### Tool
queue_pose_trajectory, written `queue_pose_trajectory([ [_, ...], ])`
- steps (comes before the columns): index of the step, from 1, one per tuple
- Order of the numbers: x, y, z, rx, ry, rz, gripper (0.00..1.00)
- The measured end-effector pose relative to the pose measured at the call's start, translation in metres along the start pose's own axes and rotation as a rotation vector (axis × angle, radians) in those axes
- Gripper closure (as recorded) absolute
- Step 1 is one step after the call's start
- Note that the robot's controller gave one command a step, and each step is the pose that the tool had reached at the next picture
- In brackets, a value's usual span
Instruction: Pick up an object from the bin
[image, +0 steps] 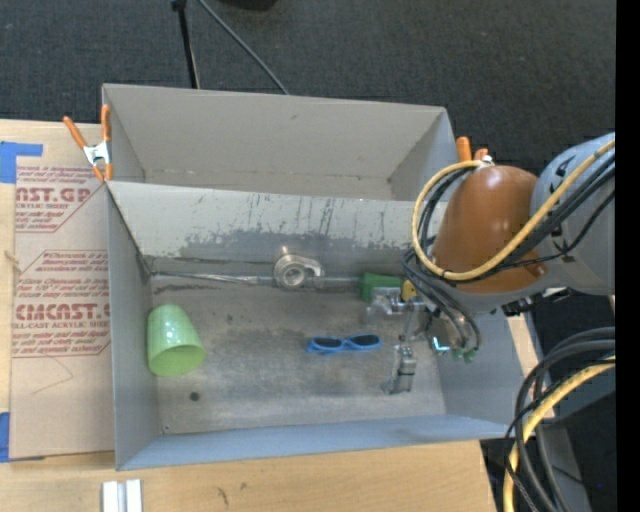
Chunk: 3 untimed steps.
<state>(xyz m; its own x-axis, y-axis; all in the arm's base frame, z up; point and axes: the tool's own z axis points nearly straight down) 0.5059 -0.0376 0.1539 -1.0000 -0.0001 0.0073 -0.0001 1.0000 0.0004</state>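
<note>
My gripper (394, 340) hangs low over the right part of the bin floor, open. One finger (385, 302) is beside a small green block (377, 285); the other (403, 375) points toward the front wall. A pair of blue sunglasses (343, 345) lies flat just left of the gripper, its right end reaching toward the gap between the fingers. I cannot tell whether it touches them. The green block is partly hidden behind the gripper.
A light green plastic cup (172, 340) lies on its side at the far left of the bin floor. A small metal ring-shaped part (295, 270) sits near the foot of the back wall. The arm's orange cover and cables overhang the right rim.
</note>
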Motion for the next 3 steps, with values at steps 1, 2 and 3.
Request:
queue_pose_trajectory([
  [1,-0.029,0.006,0.088,-0.001,-0.003,0.096,0.00],
  [2,-0.031,0.006,0.084,0.000,-0.010,0.096,1.00],
  [3,-0.032,0.029,-0.106,0.000,-0.018,0.032,1.00],
])
